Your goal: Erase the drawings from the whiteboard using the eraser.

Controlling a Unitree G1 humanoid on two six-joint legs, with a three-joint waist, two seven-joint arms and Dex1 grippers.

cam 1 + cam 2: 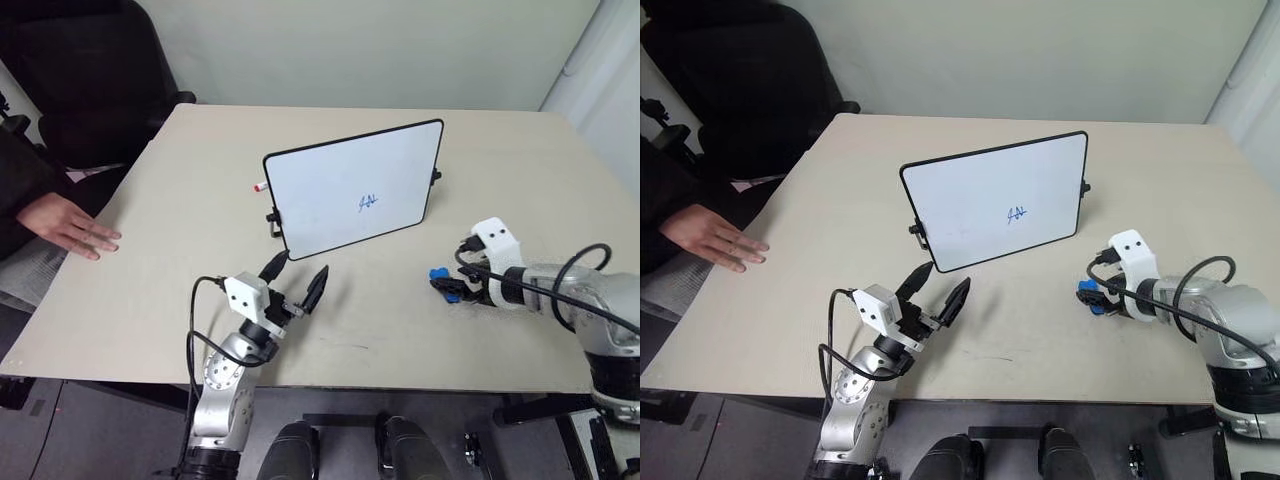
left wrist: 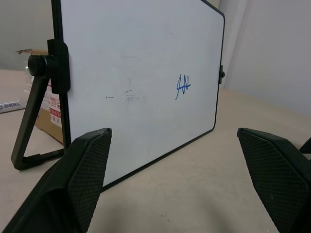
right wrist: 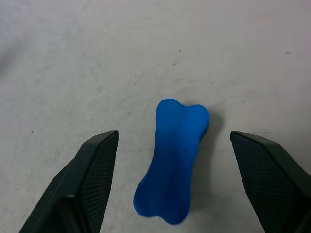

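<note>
Just now, eraser (image 3: 172, 165) flat on table, between right end effector's (image 3: 172, 182) spread fingers, untouched.

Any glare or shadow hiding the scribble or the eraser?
Left wrist view: whiteboard evenly lit, no glare, blue scribble crisp. Right wrist view: eraser sharp, with a soft shadow beside it on the table, between the open right tool's fingers.

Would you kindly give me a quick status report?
Both tools open: left tool empty, right tool straddling the eraser on the table. Drawings unerased. Person's hand far off.
</note>
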